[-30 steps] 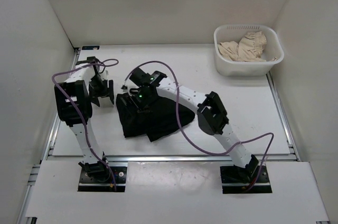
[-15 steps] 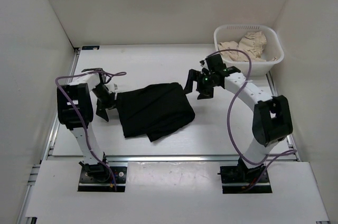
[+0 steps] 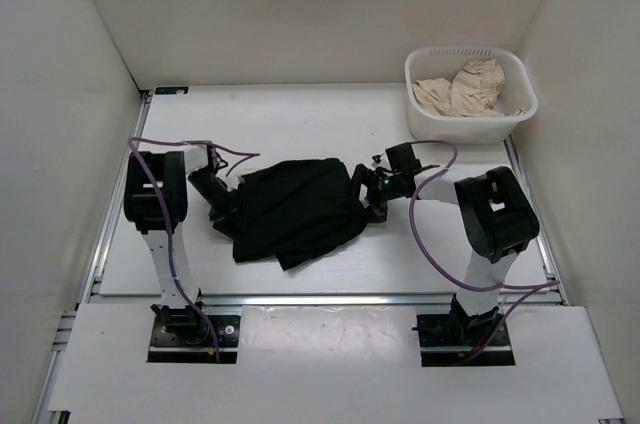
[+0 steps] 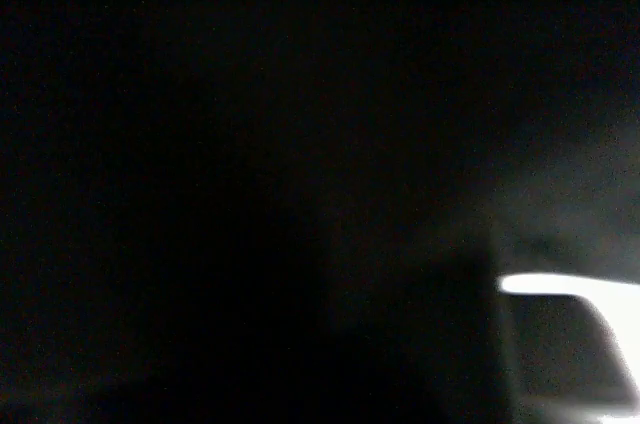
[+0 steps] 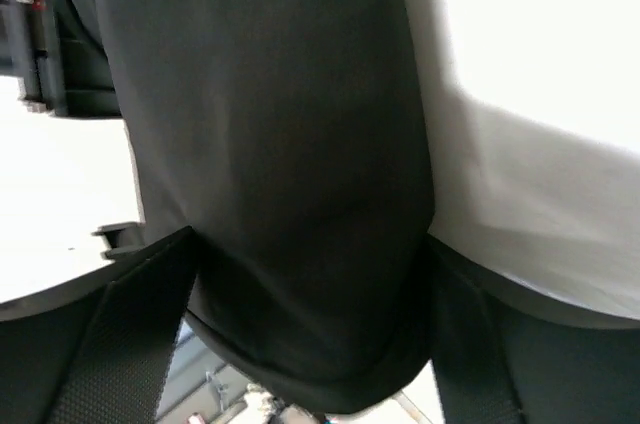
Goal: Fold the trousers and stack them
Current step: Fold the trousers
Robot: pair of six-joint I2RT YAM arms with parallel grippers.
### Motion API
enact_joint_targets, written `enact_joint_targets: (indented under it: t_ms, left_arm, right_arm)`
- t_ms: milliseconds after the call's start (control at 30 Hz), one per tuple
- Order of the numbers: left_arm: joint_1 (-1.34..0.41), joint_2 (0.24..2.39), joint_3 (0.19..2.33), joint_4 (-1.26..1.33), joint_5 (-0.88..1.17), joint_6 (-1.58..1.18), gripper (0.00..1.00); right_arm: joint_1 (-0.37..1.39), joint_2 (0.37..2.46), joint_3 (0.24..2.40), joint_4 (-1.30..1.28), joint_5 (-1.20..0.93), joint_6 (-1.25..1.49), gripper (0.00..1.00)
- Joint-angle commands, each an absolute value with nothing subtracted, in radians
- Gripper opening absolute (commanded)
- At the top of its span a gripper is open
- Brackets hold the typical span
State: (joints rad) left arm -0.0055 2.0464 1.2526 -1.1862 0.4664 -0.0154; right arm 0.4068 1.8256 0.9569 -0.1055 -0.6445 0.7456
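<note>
The black trousers [image 3: 295, 209] lie folded in a rough rectangle mid-table. My left gripper [image 3: 228, 216] is low at their left edge, its tips against the cloth. The left wrist view is almost wholly black, so its jaws do not show. My right gripper [image 3: 362, 194] is low at the right edge. In the right wrist view the trousers [image 5: 270, 124] bulge between the two black fingers [image 5: 120, 344], which stand wide apart on either side of the fabric edge; the right gripper [image 5: 310, 244] is open around it.
A white basket [image 3: 425, 122] stands at the back right with a beige garment [image 3: 462, 89] in it. White walls close in the table on the left, back and right. Purple cables loop off both arms.
The right arm swung off the trousers to the right, then dropped to their right edge. The left gripper moved in and down onto the left edge. The trousers lie about as they did a second ago.
</note>
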Motion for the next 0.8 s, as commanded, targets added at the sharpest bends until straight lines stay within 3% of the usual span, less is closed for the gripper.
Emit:
enact_joint_targets:
  t_ms: [0,33,67,133,167,200,433,767]
  left_arm:
    - [-0.023,2.106,1.282,-1.137,0.558,0.000,0.31]
    - [-0.023,2.115,1.299,-1.147,0.569,0.000,0.22]
    - [-0.023,2.129,1.321,-1.147,0.584,0.000,0.14]
    - [-0.023,2.144,1.412,-1.178,0.584,0.000,0.14]
    - [-0.023,2.163,1.451,-1.189,0.584,0.000,0.14]
    - [-0.023,2.177,1.542,-1.203,0.584,0.000,0.14]
    - [0.034,2.296,1.937,-1.316,0.569,0.000,0.14]
    - [0.127,2.093,1.849,-1.316,0.705,0.000,0.14]
  right_arm:
    - [0.439,1.867,0.891,0.027,-0.698,0.847,0.87]
    - [0.439,1.867,0.882,0.040,-0.698,0.860,0.79]
    - [0.452,1.879,0.882,0.051,-0.707,0.880,0.55]
    - [0.463,1.907,0.893,0.098,-0.695,0.914,0.28]
    - [0.463,1.919,0.893,0.132,-0.695,0.980,0.06]
    - [0.463,1.943,0.893,0.168,-0.678,1.024,0.00]
    - [0.463,1.953,0.781,0.725,-0.362,1.485,0.00]
    - [0.425,1.907,0.838,0.434,-0.405,1.261,0.00]
